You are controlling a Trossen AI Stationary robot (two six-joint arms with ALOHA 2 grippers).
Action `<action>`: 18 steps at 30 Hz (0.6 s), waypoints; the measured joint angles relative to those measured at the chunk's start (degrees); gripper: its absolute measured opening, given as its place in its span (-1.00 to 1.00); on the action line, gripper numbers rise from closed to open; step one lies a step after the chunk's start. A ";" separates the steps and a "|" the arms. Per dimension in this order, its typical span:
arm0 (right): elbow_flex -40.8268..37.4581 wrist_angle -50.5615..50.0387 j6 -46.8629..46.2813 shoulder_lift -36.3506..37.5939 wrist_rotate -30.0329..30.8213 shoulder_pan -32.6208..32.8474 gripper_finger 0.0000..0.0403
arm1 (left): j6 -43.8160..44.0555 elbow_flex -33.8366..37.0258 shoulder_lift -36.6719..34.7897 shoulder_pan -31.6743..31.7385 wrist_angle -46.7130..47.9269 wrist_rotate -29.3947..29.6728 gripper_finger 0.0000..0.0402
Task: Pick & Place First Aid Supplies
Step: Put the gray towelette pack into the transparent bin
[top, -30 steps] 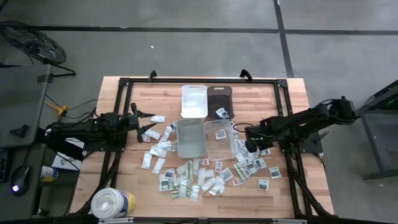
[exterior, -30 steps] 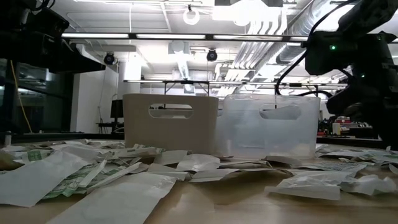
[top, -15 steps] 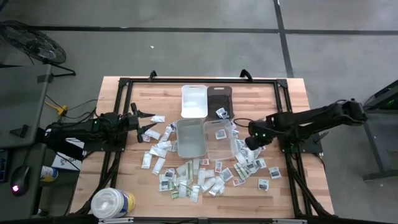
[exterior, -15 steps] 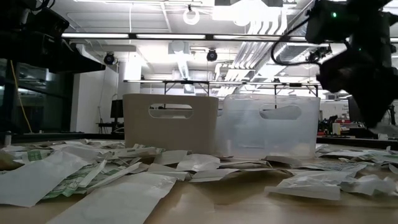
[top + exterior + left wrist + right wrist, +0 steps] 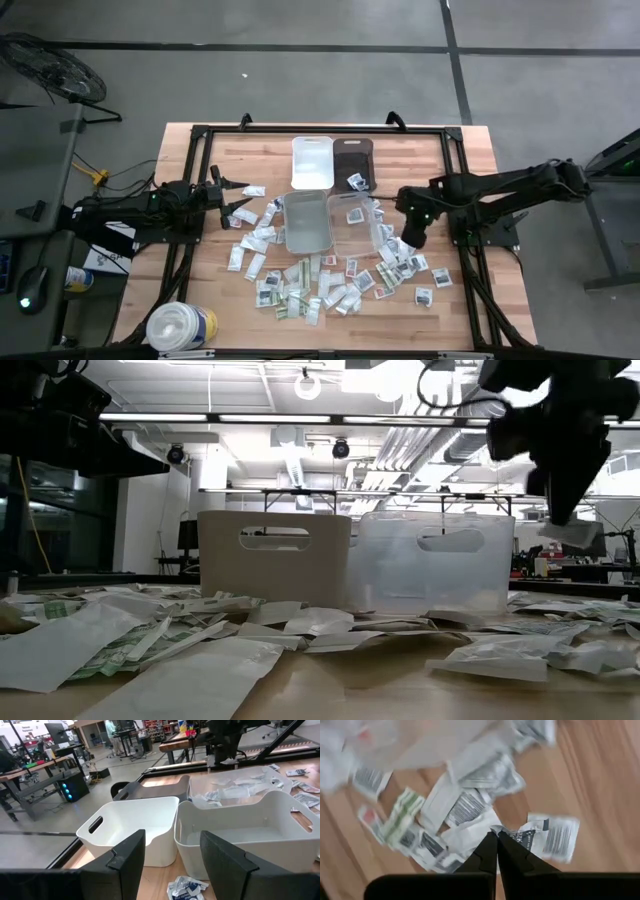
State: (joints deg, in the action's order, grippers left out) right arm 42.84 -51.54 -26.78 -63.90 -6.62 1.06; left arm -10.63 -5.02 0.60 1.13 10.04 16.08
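Wooden table [image 5: 470, 150]: right gripper [image 5: 496, 836] has risen clenched on a packet [image 5: 540, 837]; left gripper [image 5: 170, 862] waits open.

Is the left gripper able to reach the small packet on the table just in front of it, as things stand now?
Probably yes. The left gripper is open, and the packet lies on bare wood before the bins, with nothing between them. The right gripper is far across the table.

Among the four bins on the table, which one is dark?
The dark bin in the far row, beside the white bin. The two nearer bins are pale grey and clear.
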 joint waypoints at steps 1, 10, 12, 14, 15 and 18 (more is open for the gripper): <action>0.31 0.04 3.16 0.00 0.41 0.20 -1.00 | 0.00 0.00 -0.01 -0.02 0.00 0.00 -0.06; 5.59 2.16 20.69 -0.22 7.46 1.25 -1.00 | 0.00 0.00 -0.02 -0.02 0.02 0.00 -0.06; 7.90 3.83 23.90 -1.61 7.49 1.25 -1.00 | 0.00 0.01 -0.01 -0.02 0.02 0.00 -0.06; 10.41 5.03 26.92 -4.12 6.77 1.25 -1.00 | 0.00 0.00 0.00 -0.02 0.00 0.00 -0.06; 11.76 5.41 28.30 -5.56 6.40 1.25 -1.00 | 0.00 0.01 -0.02 0.00 0.01 0.00 -0.06; 15.59 6.73 32.09 -10.14 5.22 1.25 -1.00 | 0.00 0.00 0.00 -0.02 0.00 0.00 -0.06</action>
State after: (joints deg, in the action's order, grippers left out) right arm 58.43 -44.81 5.31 -74.04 -1.40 2.31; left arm -10.63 -5.02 0.60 1.10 10.04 16.08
